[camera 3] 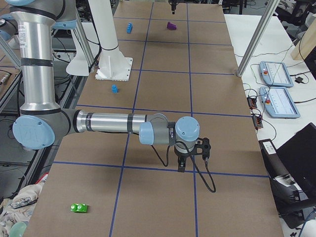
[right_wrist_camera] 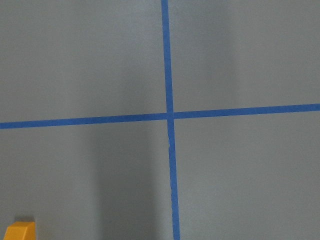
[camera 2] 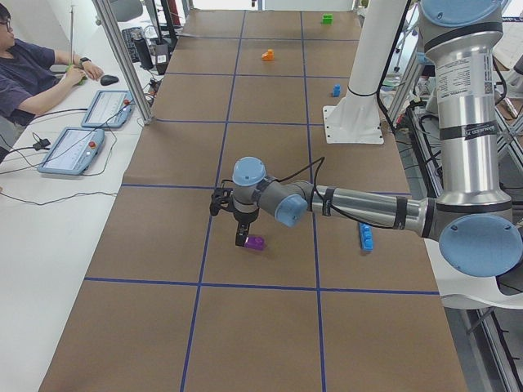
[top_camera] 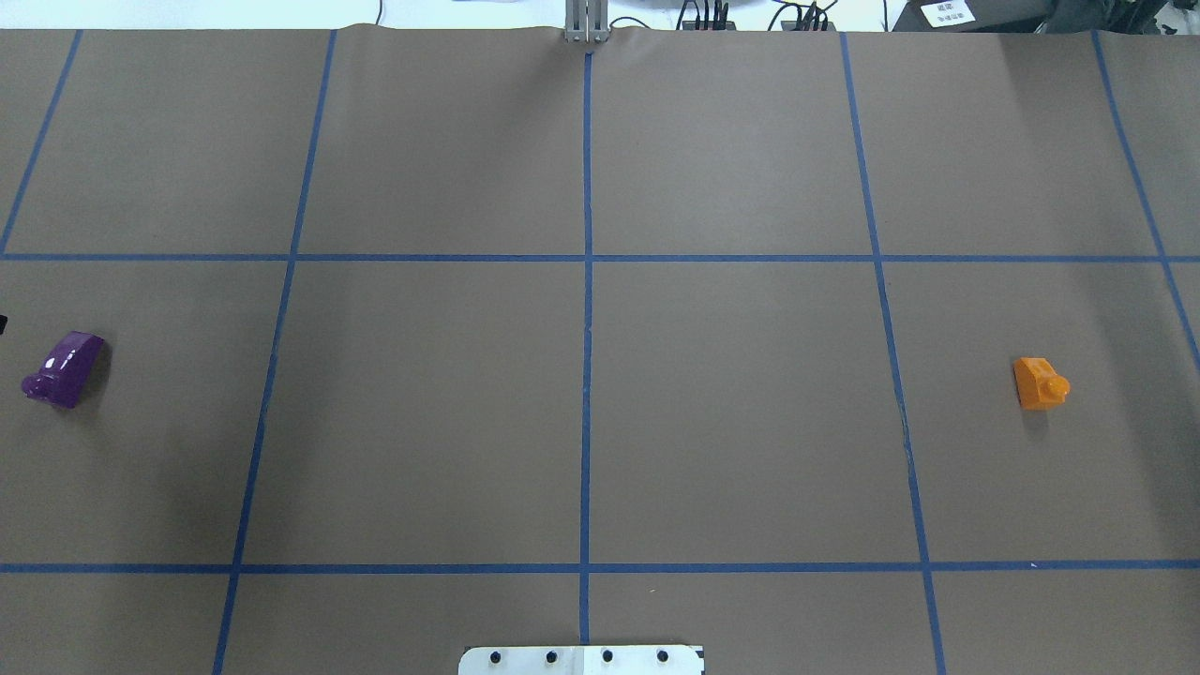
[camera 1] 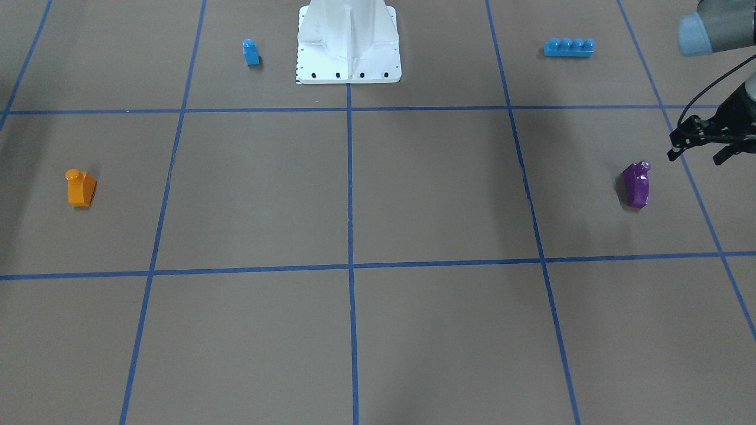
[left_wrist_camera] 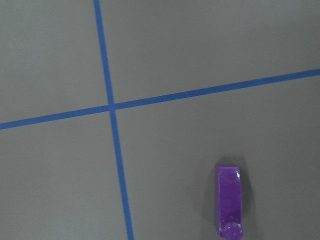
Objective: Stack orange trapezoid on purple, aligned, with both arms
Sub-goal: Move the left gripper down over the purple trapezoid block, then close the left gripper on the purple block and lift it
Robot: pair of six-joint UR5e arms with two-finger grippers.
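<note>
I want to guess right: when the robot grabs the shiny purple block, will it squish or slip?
Probably no squishing: the purple block looks like hard moulded plastic with crisp edges. It might slip, since its surface is glossy and one side slopes. It looks small, so likely light.

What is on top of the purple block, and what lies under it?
Nothing sits on the purple block; its stud is bare. It rests on the brown table cover. Its underside is hidden.

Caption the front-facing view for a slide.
Left gripper hovers near purple block; orange trapezoid sits at the opposite end; small blue block and long blue brick flank the robot base.
</note>
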